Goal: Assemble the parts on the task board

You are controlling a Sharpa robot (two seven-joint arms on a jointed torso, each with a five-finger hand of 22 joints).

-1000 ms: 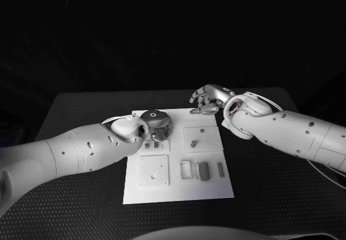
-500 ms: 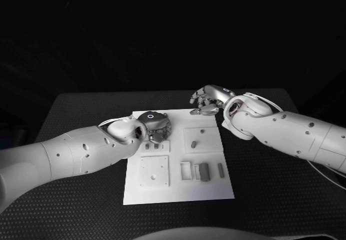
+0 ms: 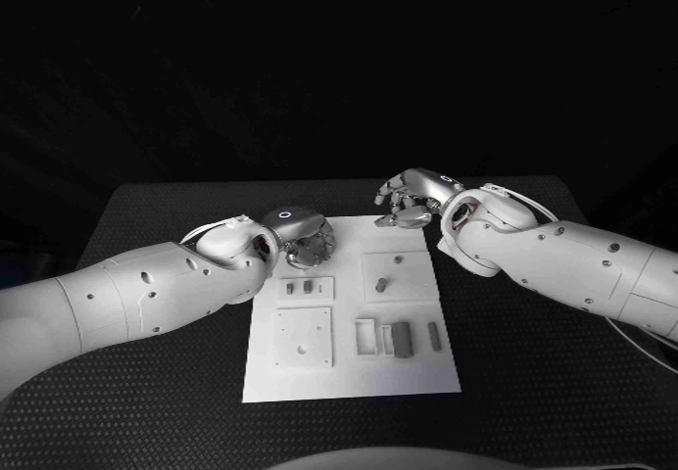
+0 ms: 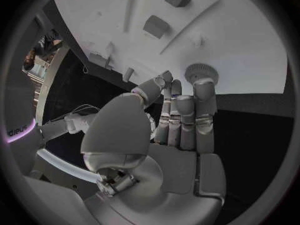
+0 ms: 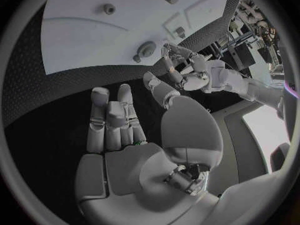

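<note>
Left hand (image 3: 300, 238) hovers over the task board's (image 3: 354, 377) far left corner, fingers (image 4: 205, 97) together, curled beside a round toothed part (image 4: 201, 73); cannot tell whether they grip it. Right hand (image 3: 410, 201) waits off the far edge, fingers loosely curled, holding nothing. Judged step: seating the toothed part. Next: the left hand moves away to the left.

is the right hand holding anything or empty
Empty, as far as shown. The right hand has its fingers loosely curled off the task board's edge, with nothing between them.
</note>
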